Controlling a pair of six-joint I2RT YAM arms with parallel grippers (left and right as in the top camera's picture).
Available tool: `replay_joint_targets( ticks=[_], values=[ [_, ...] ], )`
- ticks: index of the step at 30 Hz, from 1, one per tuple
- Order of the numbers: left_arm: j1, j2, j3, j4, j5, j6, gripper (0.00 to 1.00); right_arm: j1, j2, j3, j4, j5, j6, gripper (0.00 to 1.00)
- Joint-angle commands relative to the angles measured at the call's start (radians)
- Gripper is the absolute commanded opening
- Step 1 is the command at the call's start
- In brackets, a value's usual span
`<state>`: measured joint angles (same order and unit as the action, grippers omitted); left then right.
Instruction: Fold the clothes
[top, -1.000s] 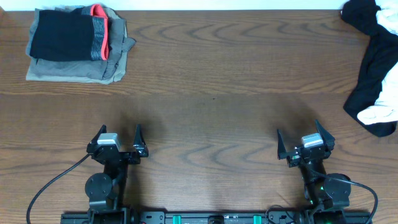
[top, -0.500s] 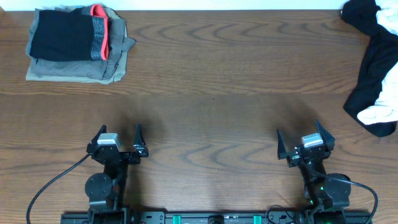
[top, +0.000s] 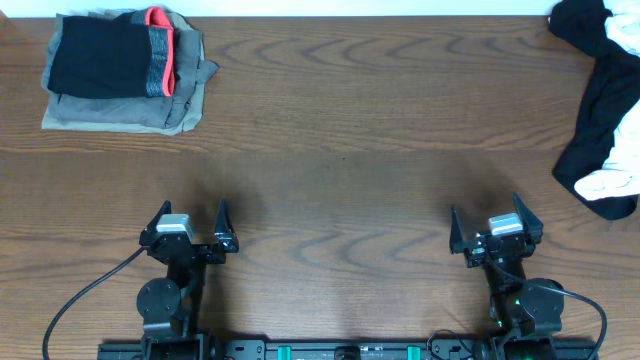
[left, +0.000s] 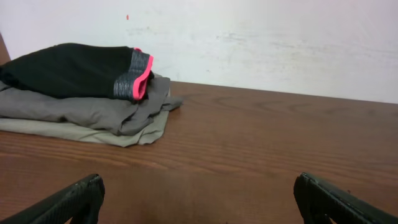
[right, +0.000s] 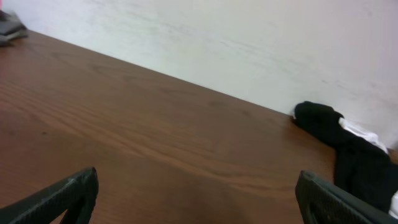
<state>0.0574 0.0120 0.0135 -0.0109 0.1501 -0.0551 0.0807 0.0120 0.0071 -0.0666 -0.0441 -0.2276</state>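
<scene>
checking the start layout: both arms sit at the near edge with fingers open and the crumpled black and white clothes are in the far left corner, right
Wrong corner. The overhead view shows the crumpled black and white clothes in the far right corner; the far left holds a folded stack. Both arms do sit at the near edge, left fingers and right fingers open.

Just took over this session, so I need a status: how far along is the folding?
Looks done: a folded stack of grey garments with a black, red-trimmed one on top sits at the far left. In hand: nothing; the left tool and right tool are open and empty at the near edge. Left: the black and white garments lie crumpled at the far right, not yet folded.
</scene>
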Motion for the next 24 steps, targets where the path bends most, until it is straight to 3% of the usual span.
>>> replay_joint_targets(
  ticks=[1,13,19,24],
  values=[
    [0.005,-0.008,-0.01,-0.044,0.018,0.005,0.98,-0.008,-0.005,-0.002,-0.006,0.037,-0.016,0.99],
    [0.005,-0.008,-0.01,0.101,0.09,0.003,0.98,-0.008,-0.005,-0.002,0.022,0.072,-0.048,0.99],
    [0.005,0.028,0.038,0.133,0.192,-0.042,0.98,-0.008,-0.002,-0.002,0.175,0.063,-0.058,0.99],
    [0.005,0.208,0.161,0.133,0.209,-0.007,0.98,-0.009,0.075,0.0,0.359,0.072,-0.083,0.99]
  ],
)
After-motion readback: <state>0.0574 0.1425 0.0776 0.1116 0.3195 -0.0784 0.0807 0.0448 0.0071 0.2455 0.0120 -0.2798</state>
